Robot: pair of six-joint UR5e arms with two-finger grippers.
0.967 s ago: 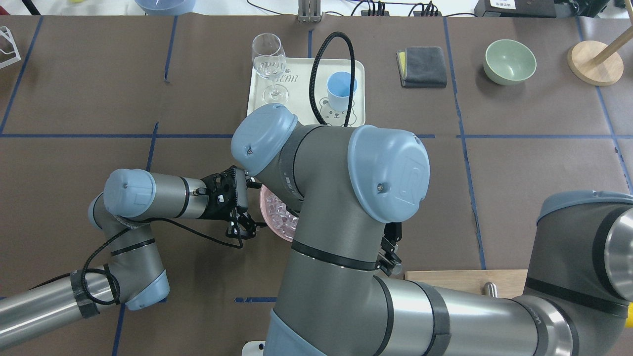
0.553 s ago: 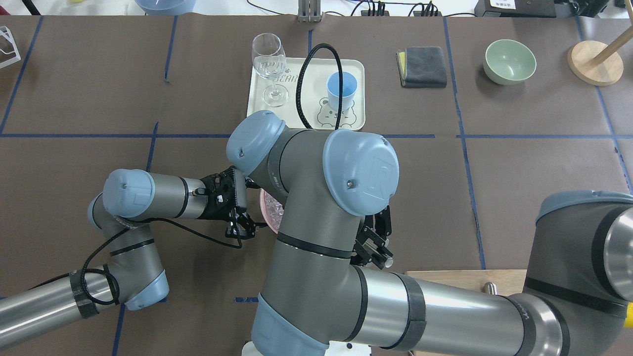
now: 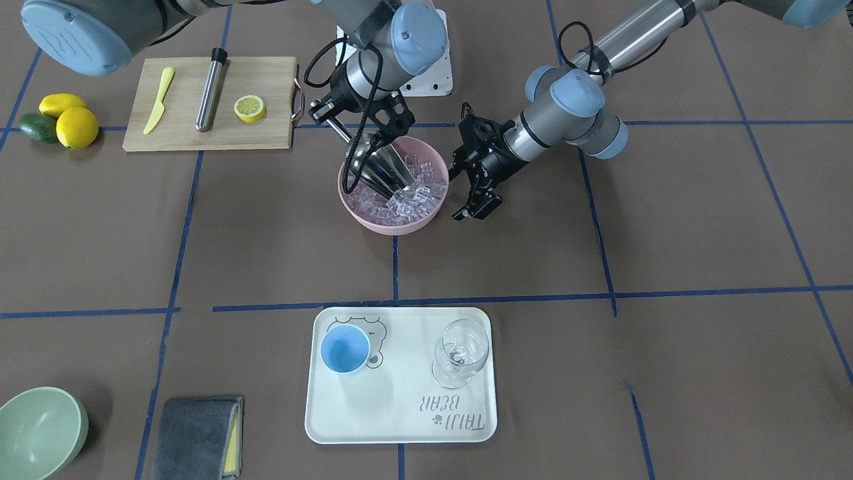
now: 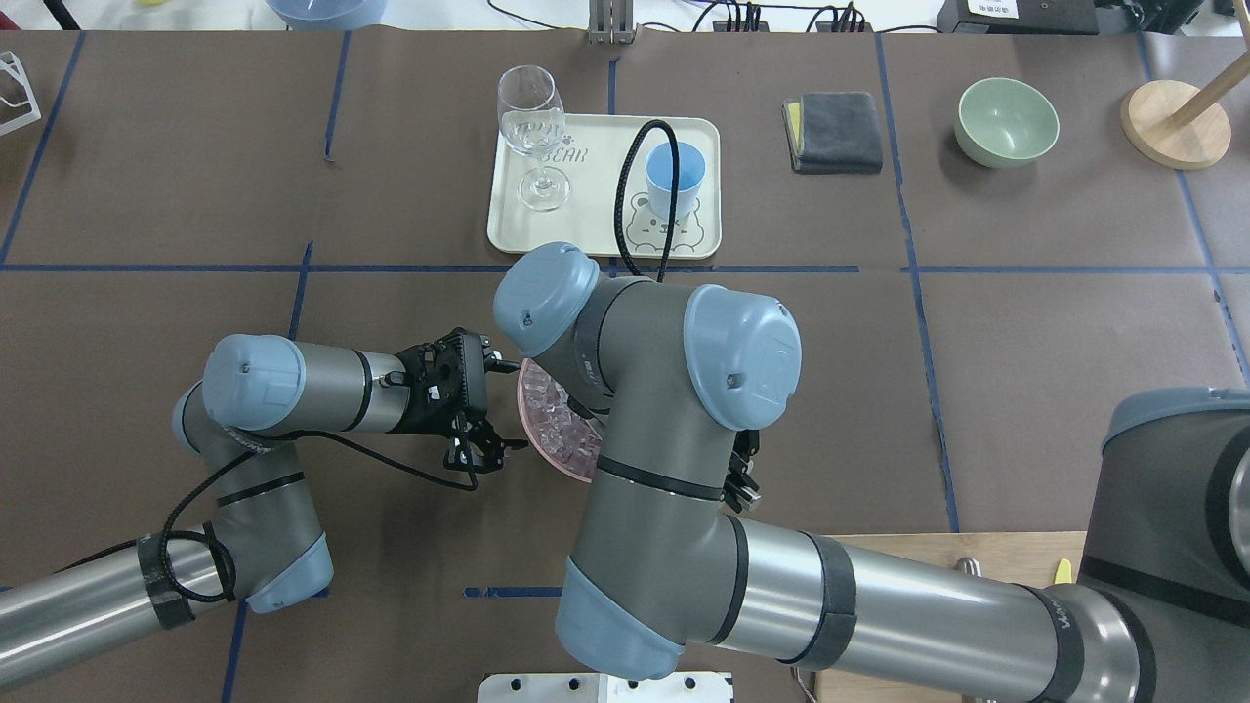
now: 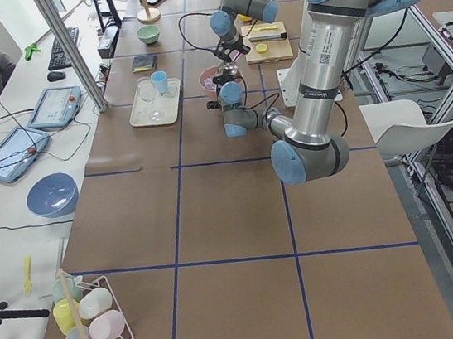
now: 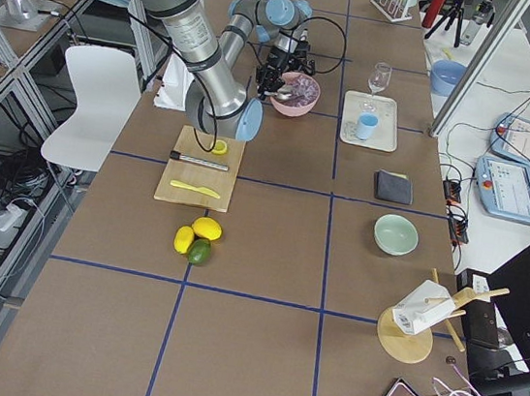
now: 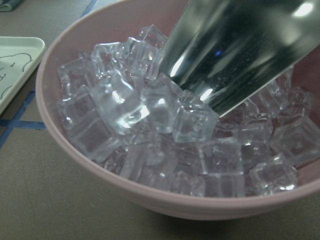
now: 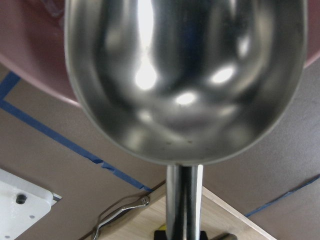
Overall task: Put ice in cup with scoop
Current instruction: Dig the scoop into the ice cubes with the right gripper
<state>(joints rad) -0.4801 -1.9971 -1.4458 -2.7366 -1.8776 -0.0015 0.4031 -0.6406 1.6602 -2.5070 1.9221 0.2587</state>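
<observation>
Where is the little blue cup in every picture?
Front-facing: cup low middle, on the white tray.
Overhead: top middle, on the tray.
Left: upper left.
Right: upper middle.
Left wrist: not in it.
Right wrist: not in it.
Landmark: wine glass beside it on the tray.

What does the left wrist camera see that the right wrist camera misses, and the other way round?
Only the left wrist view shows the ice heaped in the pink bowl and a corner of the tray. Only the right wrist view looks into the scoop, empty there, and shows its handle and a wooden board. Both show the scoop and pink bowl.
</observation>
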